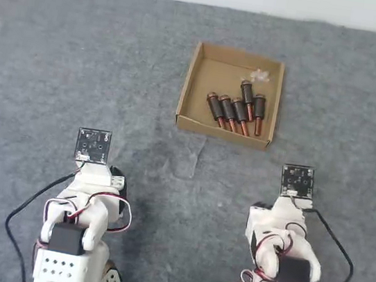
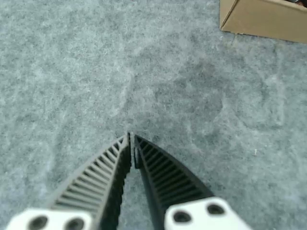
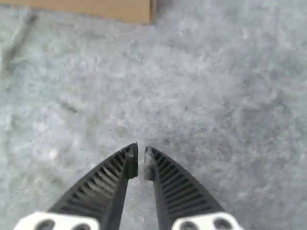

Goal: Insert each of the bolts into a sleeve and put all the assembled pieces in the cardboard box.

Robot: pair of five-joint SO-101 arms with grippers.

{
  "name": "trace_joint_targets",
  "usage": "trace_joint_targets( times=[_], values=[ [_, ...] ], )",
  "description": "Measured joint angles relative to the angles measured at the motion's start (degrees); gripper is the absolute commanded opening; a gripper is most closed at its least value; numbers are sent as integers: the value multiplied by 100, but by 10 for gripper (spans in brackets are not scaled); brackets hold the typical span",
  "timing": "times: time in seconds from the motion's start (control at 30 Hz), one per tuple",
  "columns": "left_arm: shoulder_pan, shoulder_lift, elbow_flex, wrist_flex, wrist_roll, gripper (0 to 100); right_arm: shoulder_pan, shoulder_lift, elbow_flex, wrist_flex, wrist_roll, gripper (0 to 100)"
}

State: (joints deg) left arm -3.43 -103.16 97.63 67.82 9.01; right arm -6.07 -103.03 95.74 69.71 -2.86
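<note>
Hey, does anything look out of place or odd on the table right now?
One thing: a small white scrap lies in the cardboard box by its far wall, beside the five assembled pieces; I cannot tell what it is. The pieces lie roughly side by side, none spilled outside.

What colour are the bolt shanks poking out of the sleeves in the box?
Copper-orange shanks, dark sleeves; best seen in the high view.

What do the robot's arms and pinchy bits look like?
The left arm and right arm are white plastic with black motors, red and white wires and a black cable each. A small square circuit board sits at each wrist. The jaws are black, pointed and ribbed, on white mounts.
</note>
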Motion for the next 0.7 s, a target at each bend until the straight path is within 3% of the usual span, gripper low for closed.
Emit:
trace_joint_targets(
  times=[0.7],
  values=[
    [0,0,0,0,0,11,-88,0,0,457,0,6]
  ],
)
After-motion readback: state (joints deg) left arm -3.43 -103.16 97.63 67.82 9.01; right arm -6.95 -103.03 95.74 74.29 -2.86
